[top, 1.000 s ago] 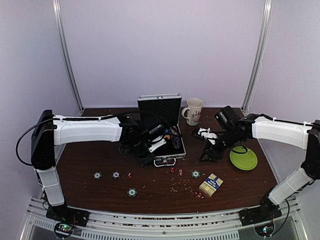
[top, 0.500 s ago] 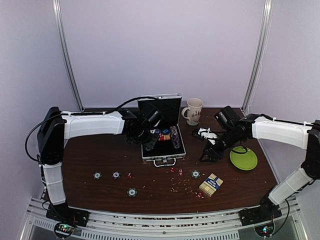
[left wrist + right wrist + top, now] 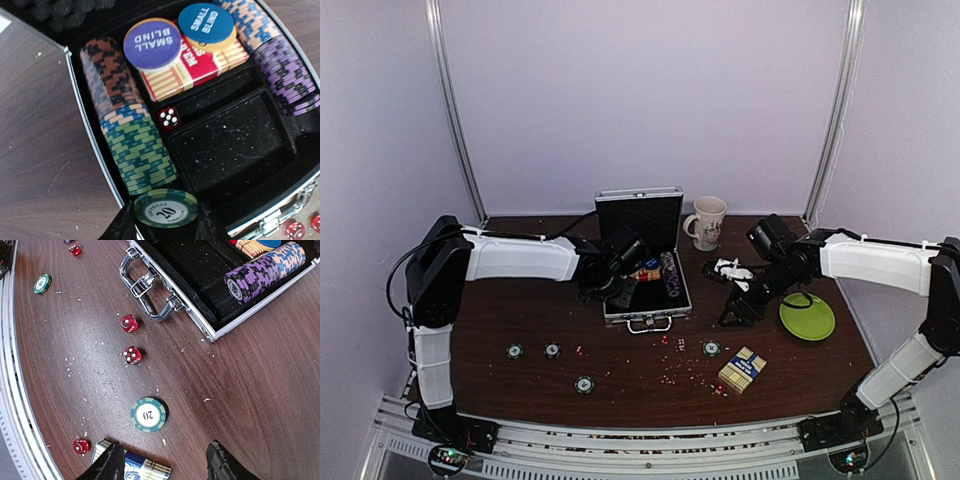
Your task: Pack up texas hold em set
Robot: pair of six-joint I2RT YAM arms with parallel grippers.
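The silver case (image 3: 668,308) lies open at mid-table with its lid (image 3: 640,215) upright. In the left wrist view its black tray (image 3: 235,142) holds chip rows (image 3: 127,140), a red card pack (image 3: 197,67), two blind buttons (image 3: 152,42) and one die (image 3: 169,118). My left gripper (image 3: 165,223) is shut on a green "20" chip (image 3: 165,208) over the case's near-left corner. My right gripper (image 3: 165,465) hangs open above the table, over another green chip (image 3: 148,414) and the blue-and-tan card box (image 3: 132,466). Red dice (image 3: 132,355) lie near the case handle (image 3: 145,290).
A cream mug (image 3: 708,222) stands behind the case on the right. A green plate (image 3: 807,316) lies under the right arm. Three loose chips (image 3: 552,350) sit front left, with one more (image 3: 711,348) by the card box (image 3: 742,370). Crumbs dot the front of the table.
The left arm has moved back and right, carrying its gripper from the case's front-left corner to the case's left side. The right arm has barely moved.
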